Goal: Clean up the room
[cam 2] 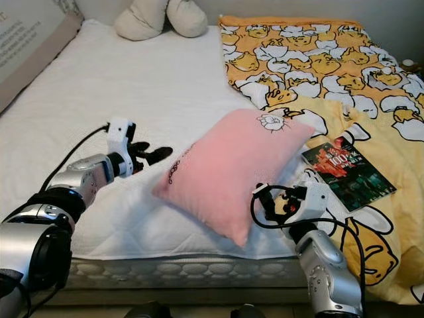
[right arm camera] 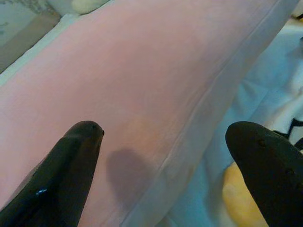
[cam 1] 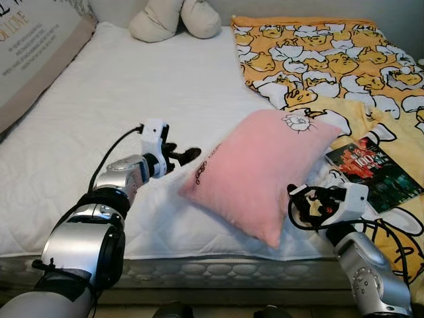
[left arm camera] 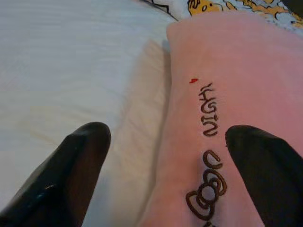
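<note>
From the head view, we see the pink pillow [cam 1: 262,171] lying on the bed [cam 1: 132,99] near its front edge, our left claw [cam 1: 187,156] and right claw [cam 1: 296,205] flanking it. Left wrist view: fingers [left arm camera: 71,179] spread wide at the pillow's embroidered edge. Right wrist view: fingers [right arm camera: 66,175] parted too, holding nothing, right over the pillow's seam.

Soft, even daylight over the bed, sharp from the head, hazy at the wrists.

The white mattress [cam 1: 165,86] glows bright without glare; the pink pillow [cam 1: 265,169] casts a faint shadow on its near side. Both wrist views are soft, the black fingers [left arm camera: 71,175] blurred up close, one throwing a dim shadow onto the pillow.
</note>
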Available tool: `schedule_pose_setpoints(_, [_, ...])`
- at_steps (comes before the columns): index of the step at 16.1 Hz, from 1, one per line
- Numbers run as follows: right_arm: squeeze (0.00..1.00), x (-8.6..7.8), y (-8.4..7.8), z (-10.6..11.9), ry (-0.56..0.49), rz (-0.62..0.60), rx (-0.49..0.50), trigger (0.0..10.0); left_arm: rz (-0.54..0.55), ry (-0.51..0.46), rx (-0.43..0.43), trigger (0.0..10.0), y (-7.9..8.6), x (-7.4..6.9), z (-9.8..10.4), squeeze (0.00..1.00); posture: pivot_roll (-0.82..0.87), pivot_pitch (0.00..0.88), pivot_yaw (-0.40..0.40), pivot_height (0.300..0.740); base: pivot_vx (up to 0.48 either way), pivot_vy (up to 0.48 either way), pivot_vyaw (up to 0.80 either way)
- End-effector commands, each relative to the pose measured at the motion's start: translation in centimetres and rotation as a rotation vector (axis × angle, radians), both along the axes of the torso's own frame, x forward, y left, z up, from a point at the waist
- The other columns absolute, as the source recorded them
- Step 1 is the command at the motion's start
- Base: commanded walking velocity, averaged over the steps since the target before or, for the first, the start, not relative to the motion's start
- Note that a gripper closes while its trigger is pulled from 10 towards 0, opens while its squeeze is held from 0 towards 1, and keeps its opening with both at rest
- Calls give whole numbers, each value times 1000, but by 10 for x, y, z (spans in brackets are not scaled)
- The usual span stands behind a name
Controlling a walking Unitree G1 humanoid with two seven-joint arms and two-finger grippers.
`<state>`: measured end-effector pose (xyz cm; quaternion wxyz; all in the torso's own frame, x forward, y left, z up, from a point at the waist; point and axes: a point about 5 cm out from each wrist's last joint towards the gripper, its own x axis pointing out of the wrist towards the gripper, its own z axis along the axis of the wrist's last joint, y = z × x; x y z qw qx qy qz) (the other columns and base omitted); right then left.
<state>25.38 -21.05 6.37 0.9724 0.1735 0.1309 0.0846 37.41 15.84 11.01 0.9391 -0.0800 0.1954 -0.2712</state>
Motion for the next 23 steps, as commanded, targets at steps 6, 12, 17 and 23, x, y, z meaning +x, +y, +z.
schedule_pose_setpoints(6, [1000,1,-4,10,-21,46,25,10000,-71,21,6,10000,5,1,7,1000,-118,0,45,710,0,0,0])
schedule_pose_setpoints(12, [1000,-1,-6,14,-16,108,29,10000,-97,55,22,10000,6,-1,4,1000,-127,0,48,710,0,0,0])
schedule_pose_setpoints(17, [961,-2,-6,7,4,132,-74,10000,-123,51,40,10000,-3,0,4,1000,-135,0,48,710,0,0,0])
schedule_pose_setpoints(23, [0,6,15,-7,31,162,-39,10000,-135,91,51,10000,-34,-6,-12,0,-141,0,48,710,0,0,0])
